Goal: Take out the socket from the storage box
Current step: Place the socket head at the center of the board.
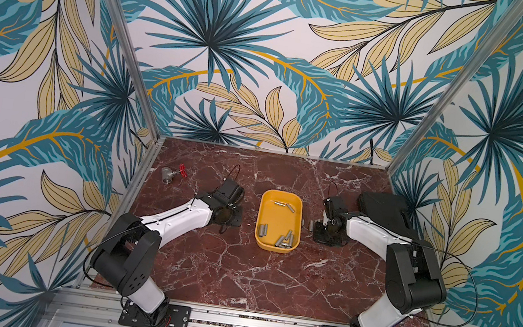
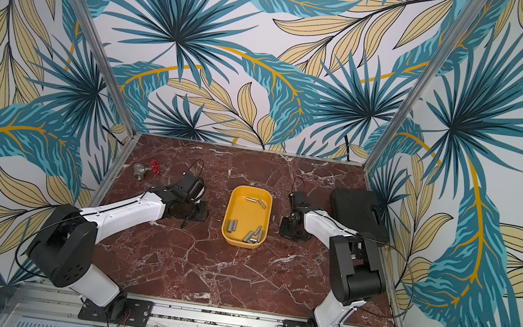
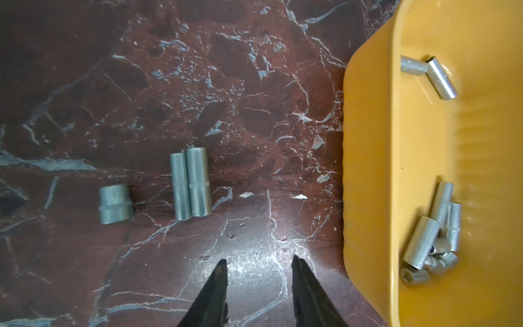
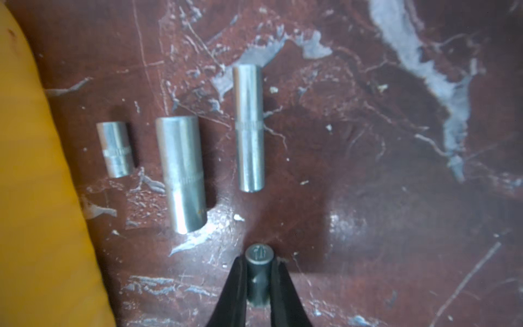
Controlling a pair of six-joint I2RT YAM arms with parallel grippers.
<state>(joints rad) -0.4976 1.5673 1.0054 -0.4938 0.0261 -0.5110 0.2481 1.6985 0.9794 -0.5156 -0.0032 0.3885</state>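
Jaws of the right gripper [image 4: 259, 264] are pinched shut on the held socket [image 4: 258, 253], a small dark one. Its long axis runs along the fingers, and its stamped end face points out past the tips, low over the marble table [image 4: 368, 226]. This socket is already outside the storage box [image 4: 34, 170], whose yellow wall is off to one side.

Just beyond the tips, a row of three sockets [image 4: 182, 175] lies flat and parallel on the table. It runs from a slim one straight ahead to a short one near the box. The likely next move is setting the held socket down. The open spot appears to be beside the slim one, on the side away from the box.

Jaws of the left gripper [image 3: 259, 263] stand partly open with nothing between them, over bare table. Another three sockets [image 3: 191, 186] lie ahead of them, and the box is at one side. A heap of sockets [image 3: 430, 240] remains inside it.

In both top views, the right arm [image 1: 372, 228] and left arm [image 1: 176, 218] reach forward with wrists bent down, flanking the box. A black case [image 1: 382, 205] sits at the back.
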